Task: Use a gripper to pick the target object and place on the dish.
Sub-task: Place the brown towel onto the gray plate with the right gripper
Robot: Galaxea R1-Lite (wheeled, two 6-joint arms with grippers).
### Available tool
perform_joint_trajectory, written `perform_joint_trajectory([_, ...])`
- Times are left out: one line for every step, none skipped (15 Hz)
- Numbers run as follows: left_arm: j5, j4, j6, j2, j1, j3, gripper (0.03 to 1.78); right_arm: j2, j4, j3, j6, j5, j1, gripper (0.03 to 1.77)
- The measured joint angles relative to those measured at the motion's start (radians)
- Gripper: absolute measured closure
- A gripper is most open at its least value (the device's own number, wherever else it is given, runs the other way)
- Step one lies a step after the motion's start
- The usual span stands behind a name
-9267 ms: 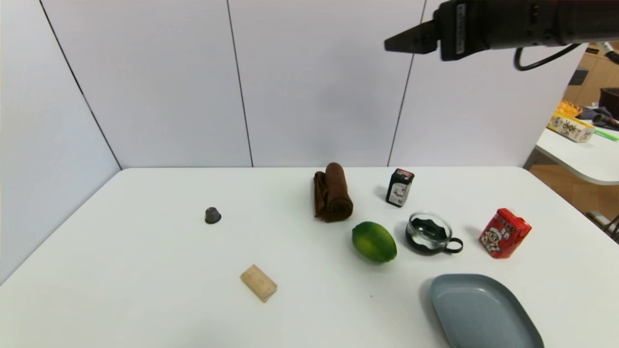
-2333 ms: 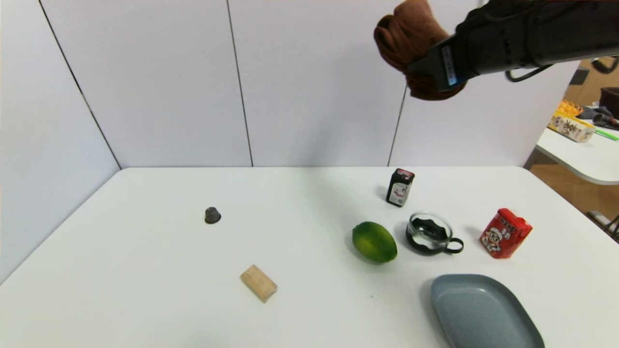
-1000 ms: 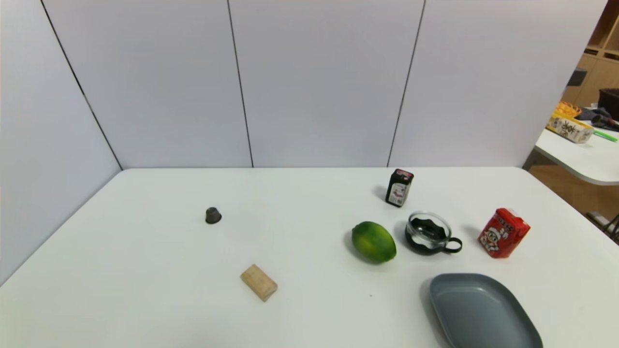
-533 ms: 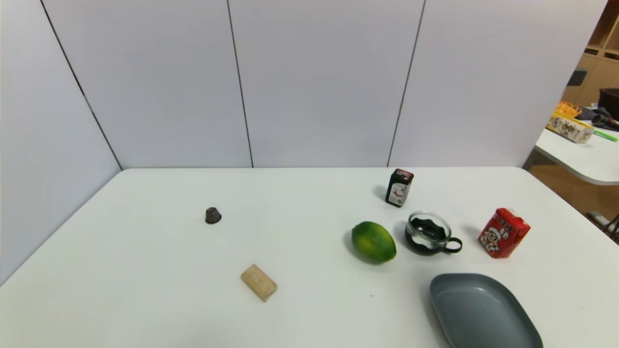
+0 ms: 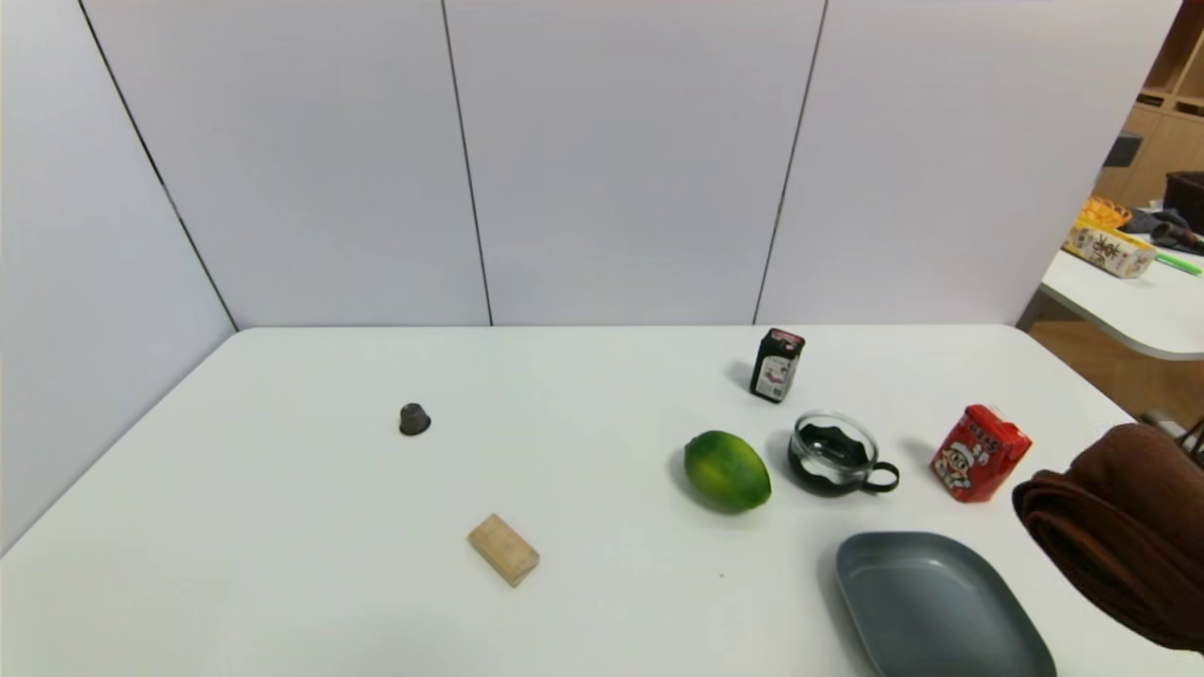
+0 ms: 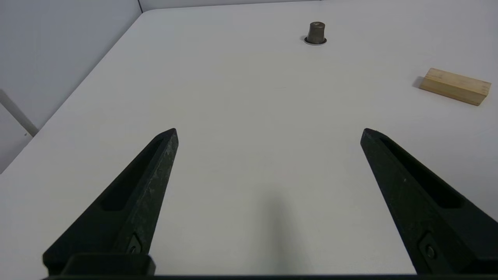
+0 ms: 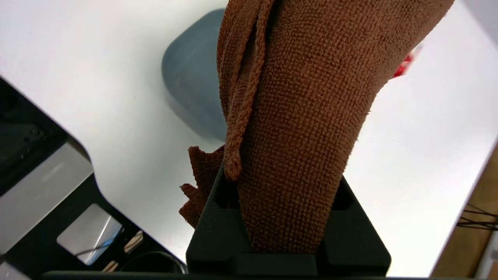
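Clamped in right tool [image 7: 282, 171]: rolled brown towel [image 5: 1119, 536], aloft near desk's [image 5: 602, 602] right edge, long axis slanting far-left to near-right, beside dish [image 5: 941, 602]. Beyond: red carton [image 5: 980, 453]. Left tool [image 6: 269, 134] open, above desk's left part.

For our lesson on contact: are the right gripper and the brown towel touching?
Touching. The right wrist view shows the towel clamped in the right gripper.

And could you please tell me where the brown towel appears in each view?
Head view: towel, at the lower right edge.
Left wrist view: not in it.
Right wrist view: centre, running up to the top edge.
Shared landmark, head and right wrist views: the dish.
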Motion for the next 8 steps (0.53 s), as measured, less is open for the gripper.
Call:
perform_joint_trajectory([0.0, 0.0, 0.0, 0.0, 0.0, 0.0, 0.12, 0.02, -0.001, 0.021, -0.014, 0.006, 0.001, 1.42])
perform_joint_trajectory([0.0, 0.0, 0.0, 0.0, 0.0, 0.0, 0.12, 0.037, -0.001, 0.037, -0.024, 0.008, 0.001, 1.42])
perform_joint_trajectory([0.0, 0.0, 0.0, 0.0, 0.0, 0.0, 0.12, 0.058, -0.001, 0.054, -0.033, 0.008, 0.005, 1.42])
perform_joint_trajectory([0.0, 0.0, 0.0, 0.0, 0.0, 0.0, 0.12, 0.077, -0.001, 0.067, -0.039, 0.008, 0.009, 1.42])
perform_joint_trajectory([0.0, 0.0, 0.0, 0.0, 0.0, 0.0, 0.12, 0.097, -0.003, 0.076, -0.046, 0.008, 0.01, 1.42])
perform_joint_trajectory([0.0, 0.0, 0.0, 0.0, 0.0, 0.0, 0.12, 0.118, -0.005, 0.08, -0.051, 0.008, 0.011, 1.42])
perform_joint_trajectory([0.0, 0.0, 0.0, 0.0, 0.0, 0.0, 0.12, 0.14, -0.011, 0.081, -0.057, 0.008, 0.012, 1.42])
perform_joint_trajectory([0.0, 0.0, 0.0, 0.0, 0.0, 0.0, 0.12, 0.166, -0.03, 0.081, -0.062, 0.008, 0.015, 1.42])
